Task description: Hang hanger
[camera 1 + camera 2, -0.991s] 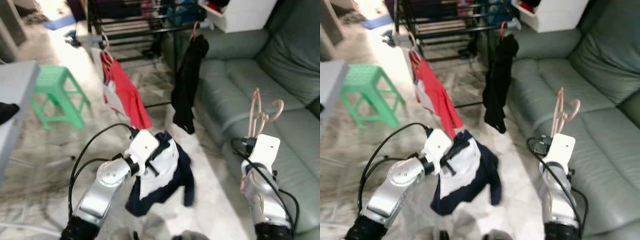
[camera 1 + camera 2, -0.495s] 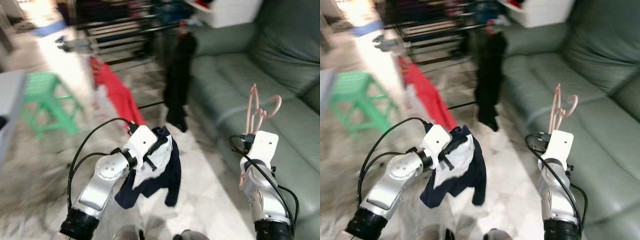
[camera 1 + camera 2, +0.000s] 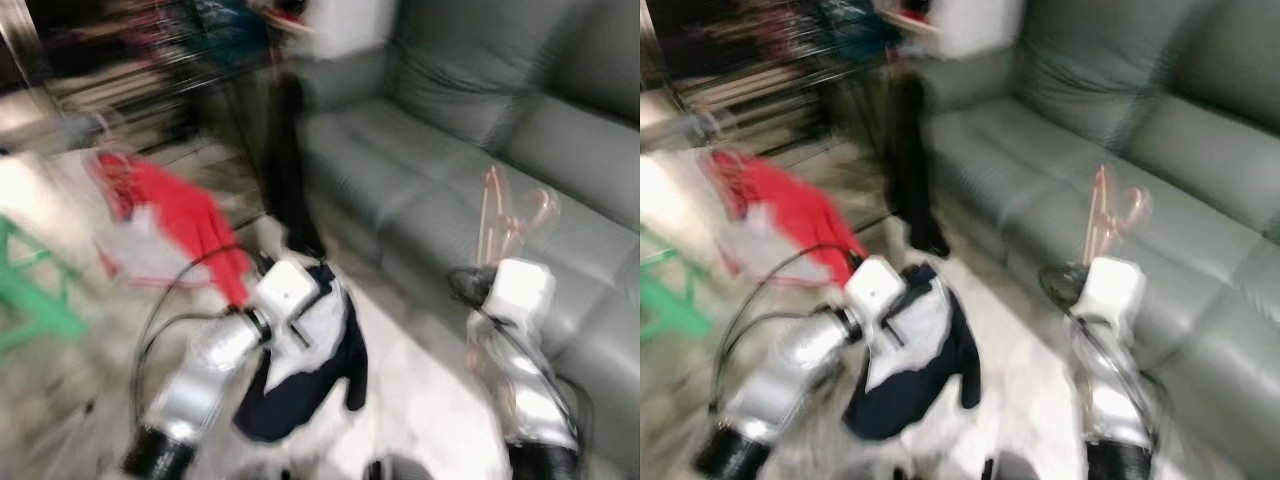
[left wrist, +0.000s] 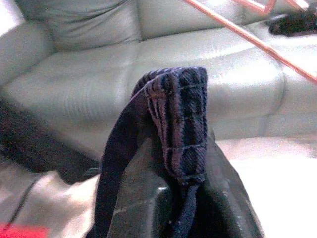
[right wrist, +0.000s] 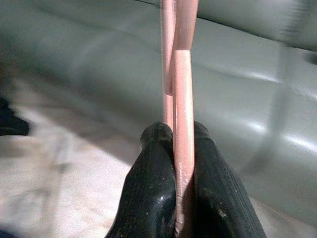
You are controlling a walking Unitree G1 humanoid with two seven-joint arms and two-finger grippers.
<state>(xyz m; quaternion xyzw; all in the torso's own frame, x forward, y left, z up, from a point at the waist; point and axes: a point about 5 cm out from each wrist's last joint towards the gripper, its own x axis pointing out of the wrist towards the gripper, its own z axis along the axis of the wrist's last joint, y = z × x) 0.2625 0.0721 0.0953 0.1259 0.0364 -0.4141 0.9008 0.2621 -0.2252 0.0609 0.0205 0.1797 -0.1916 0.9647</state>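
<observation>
The right pincer (image 5: 181, 163) grips one pink hanger (image 5: 179, 94) at 3 o'clock; the left pincer (image 4: 171, 198) grips one navy-and-white garment (image 3: 310, 370) at 7 o'clock.

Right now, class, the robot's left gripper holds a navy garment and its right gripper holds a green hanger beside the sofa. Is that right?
Not quite: the hanger is pink, not green, as the right wrist view shows. The right gripper is shut on it beside the sofa, and the left gripper holds the navy garment.
</observation>
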